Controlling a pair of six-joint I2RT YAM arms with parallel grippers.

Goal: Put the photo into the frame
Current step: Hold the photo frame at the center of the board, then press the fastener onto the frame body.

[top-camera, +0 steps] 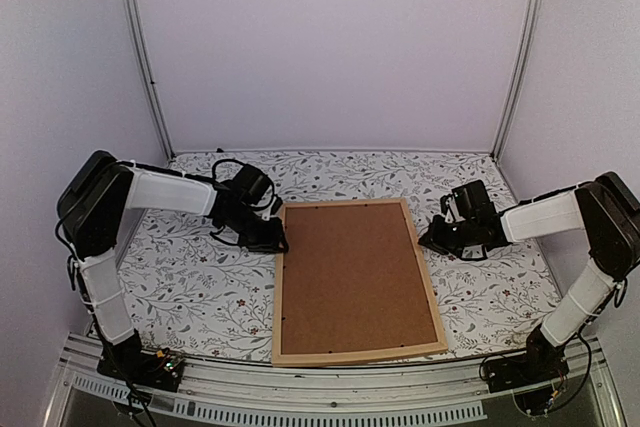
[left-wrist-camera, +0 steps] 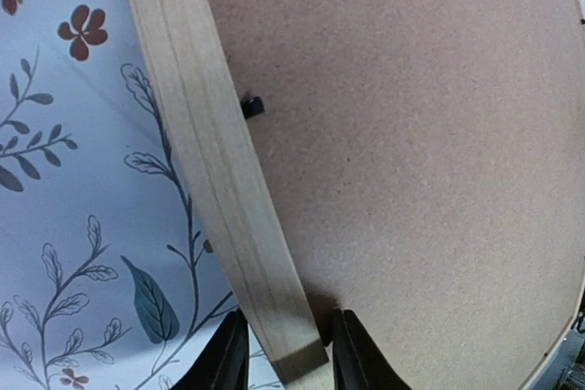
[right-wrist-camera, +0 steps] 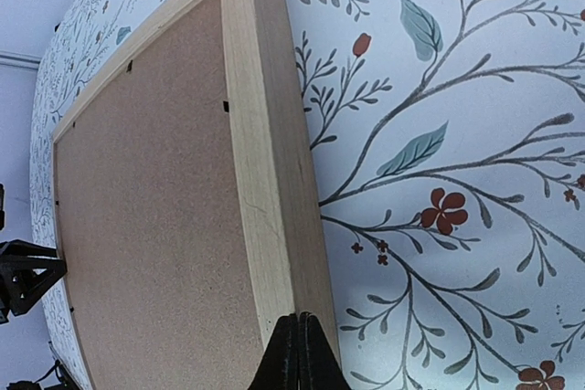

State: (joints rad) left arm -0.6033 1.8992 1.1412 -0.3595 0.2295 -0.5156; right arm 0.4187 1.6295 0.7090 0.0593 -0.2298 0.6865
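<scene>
The frame (top-camera: 277, 292) of light wood lies flat at the table's middle, back side up, with a plain brown backing board (top-camera: 350, 277) filling it. The photo is hidden. My left gripper (top-camera: 270, 242) sits low at the upper part of the frame's left rail. In the left wrist view its fingers (left-wrist-camera: 290, 317) stand on either side of that rail (left-wrist-camera: 210, 162), pressed close to both edges. My right gripper (top-camera: 428, 240) is shut with nothing in it. In the right wrist view its tips (right-wrist-camera: 299, 319) rest over the frame's right rail (right-wrist-camera: 270, 180).
A white cloth printed with leaves and red flowers (top-camera: 190, 287) covers the table. Small black clips (left-wrist-camera: 252, 107) sit along the backing board's edge. Plain walls and metal posts (top-camera: 140, 57) close in the back and sides.
</scene>
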